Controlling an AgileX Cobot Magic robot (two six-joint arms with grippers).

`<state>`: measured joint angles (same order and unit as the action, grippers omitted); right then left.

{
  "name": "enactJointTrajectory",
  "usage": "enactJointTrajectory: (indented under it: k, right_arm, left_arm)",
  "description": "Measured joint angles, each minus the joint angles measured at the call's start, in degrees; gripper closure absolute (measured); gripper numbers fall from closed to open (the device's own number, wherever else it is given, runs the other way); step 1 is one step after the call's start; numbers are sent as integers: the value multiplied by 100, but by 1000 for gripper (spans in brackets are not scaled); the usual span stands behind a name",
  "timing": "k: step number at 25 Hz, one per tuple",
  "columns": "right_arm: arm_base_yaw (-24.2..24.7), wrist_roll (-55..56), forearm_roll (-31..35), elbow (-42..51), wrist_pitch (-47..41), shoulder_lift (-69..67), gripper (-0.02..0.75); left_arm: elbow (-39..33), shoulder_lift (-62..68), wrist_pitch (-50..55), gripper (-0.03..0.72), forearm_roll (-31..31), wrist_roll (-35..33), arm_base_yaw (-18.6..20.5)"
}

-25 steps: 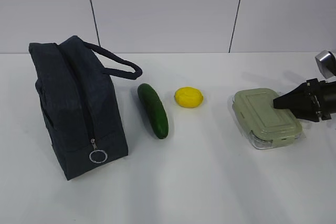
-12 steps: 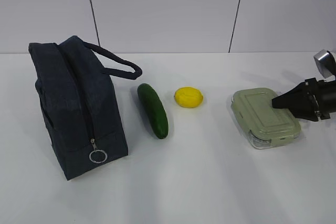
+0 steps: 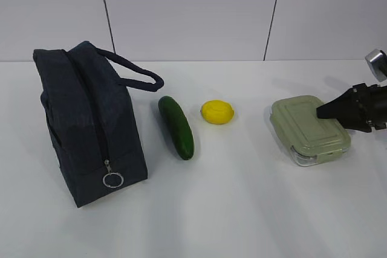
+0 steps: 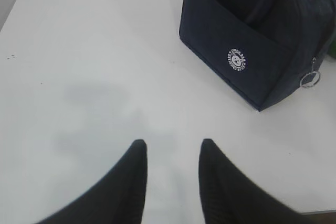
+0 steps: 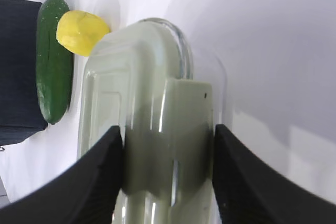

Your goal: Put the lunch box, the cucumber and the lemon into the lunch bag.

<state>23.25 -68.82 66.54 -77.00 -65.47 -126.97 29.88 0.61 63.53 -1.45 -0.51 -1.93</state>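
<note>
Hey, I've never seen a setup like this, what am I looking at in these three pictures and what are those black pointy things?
This is a two-armed robot at a white table. One picture is a room camera facing the table; the other two come from cameras on each wrist, looking past that arm's fingers. The black points are those fingers.

On the table, left to right: a zipped navy lunch bag, a cucumber, a lemon and a lunch box with a pale green lid.

The right gripper has its fingers on either side of the lunch box's end and seems to grip it. The left gripper is apart from the bag, open and holding nothing.
</note>
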Motion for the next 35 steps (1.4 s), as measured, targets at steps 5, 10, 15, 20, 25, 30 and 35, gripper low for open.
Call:
enactJointTrajectory:
  k: [5,10,15,20,25,30,35]
  right_arm:
    - [0,105,0,0,0,89,341]
    - [0,164,0,0,0,110,341]
    - [0,214,0,10,0,110,341]
    - [0,291,0,10,15,115,341]
    - [-51,303,0,10,15,234,341]
    - [-51,341,0,10,15,274,342]
    - [-51,352,0,10,15,274,342]
  left_arm:
    - [0,0,0,446,0,0,0]
    - [0,0,0,446,0,0,0]
    - [0,0,0,446,-41,0,0]
    - [0,67,-36,424,-477,0,0]
    - [99,817,-651,291,-1099,89,0]
    - [336,2163,-1562,254,-1860,691,0]
    - [488,3579,-2462,251,-2873,783,0]
